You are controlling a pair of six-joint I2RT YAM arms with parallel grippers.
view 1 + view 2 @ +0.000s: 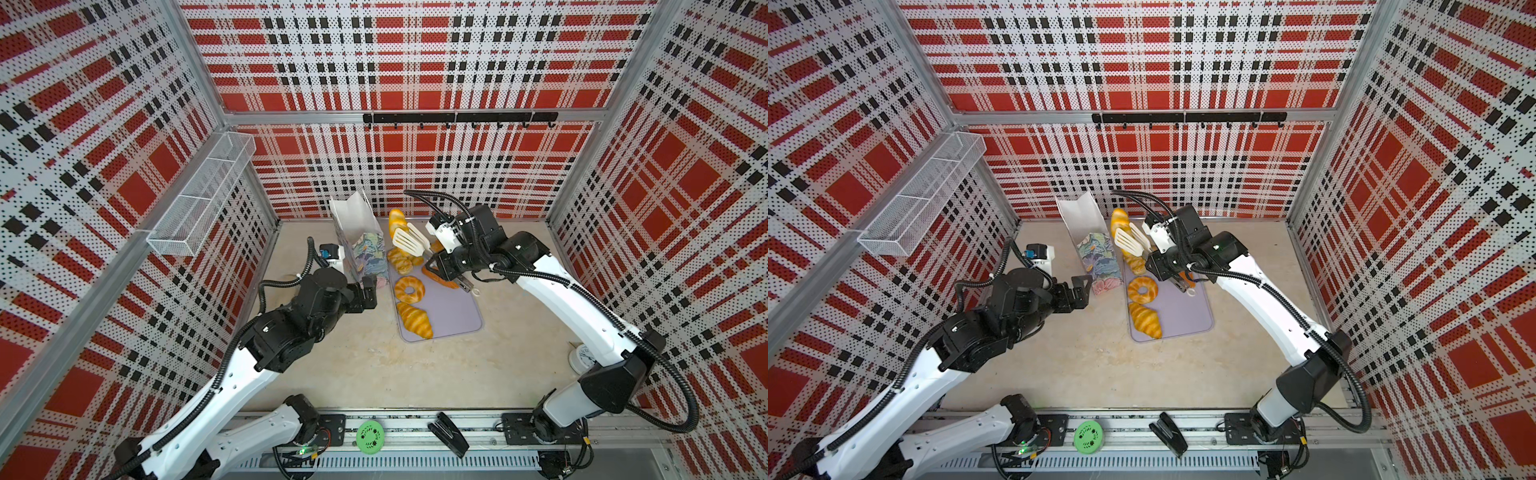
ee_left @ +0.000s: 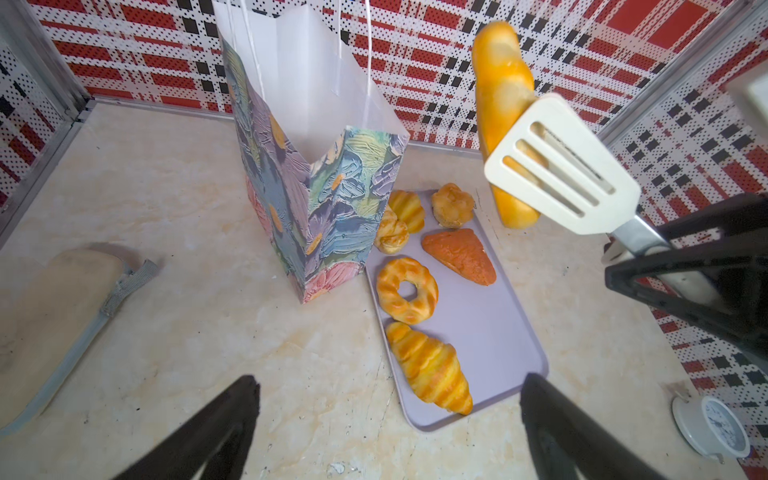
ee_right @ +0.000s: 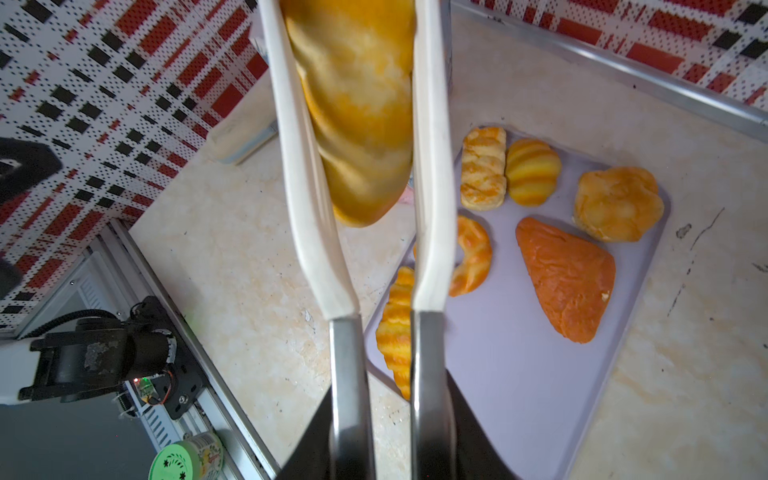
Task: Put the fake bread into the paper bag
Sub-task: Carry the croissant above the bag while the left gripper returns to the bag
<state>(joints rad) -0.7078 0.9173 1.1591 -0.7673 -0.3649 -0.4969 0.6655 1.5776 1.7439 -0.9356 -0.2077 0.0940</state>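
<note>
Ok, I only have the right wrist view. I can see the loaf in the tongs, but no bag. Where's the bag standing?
Observer: The paper bag stands upright with its mouth open, beside the tray's left edge in both top views.
Operator: Is the loaf over the opening?
Observer: No. In a top view the long loaf hangs in the tongs to the right of the bag's mouth, not above it.
Operator: And the other arm?
Observer: The left gripper is wide open and empty. It faces the bag and tray without touching either.
</note>
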